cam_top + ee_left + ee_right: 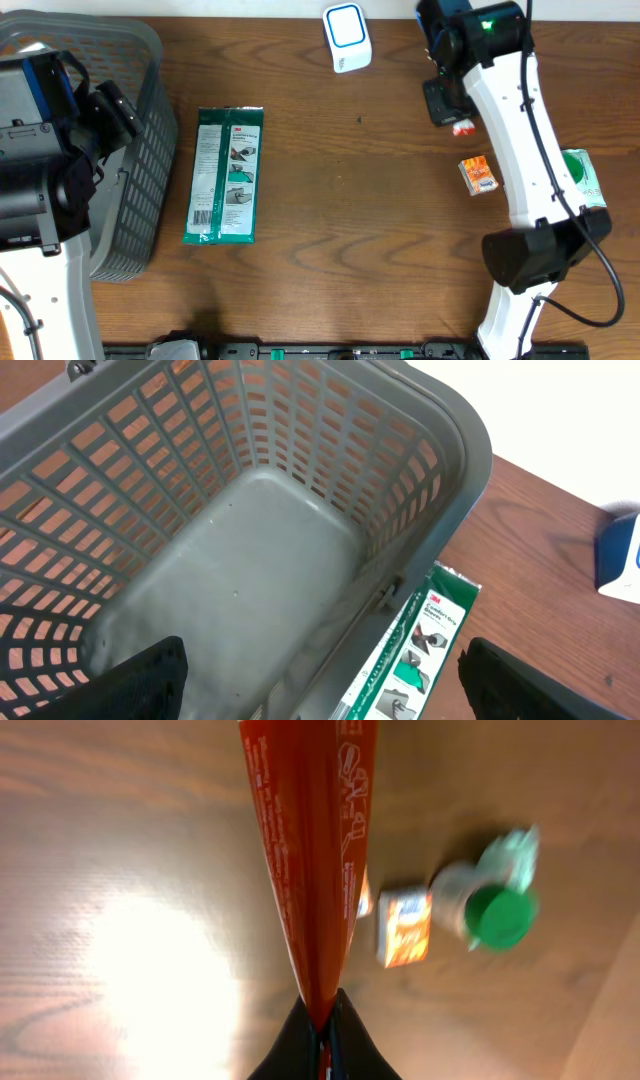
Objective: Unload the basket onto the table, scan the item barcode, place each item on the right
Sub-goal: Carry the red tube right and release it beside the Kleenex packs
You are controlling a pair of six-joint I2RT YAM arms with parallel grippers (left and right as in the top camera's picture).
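left gripper [322, 658]: jaws spread wide with nothing between them, hanging over the open top of the basket [440, 490] on the left side of the table [350, 260].
basket: gray, lattice walls, its plain floor in full view of the left wrist camera.
green packet [224, 176]: flat on the wood just beside the basket's right wall, its long side running away from the robot (a white printed panel fills its left half).
orange box [478, 175]: small, lying on the table close against the right arm [530, 150].
green-capped container [490, 910]: near the orange box on its outer side, blurred in the wrist view.
right gripper [322, 1020]: jaws pinched tight on one end of the red packet [310, 840].
red packet: seen edge-on, reaching away from the fingers over the far right of the table; whether its free end touches the wood I cannot tell.
scanner [347, 37]: white with a blue-rimmed face, at the table's far edge, left of the right gripper and apart from it.
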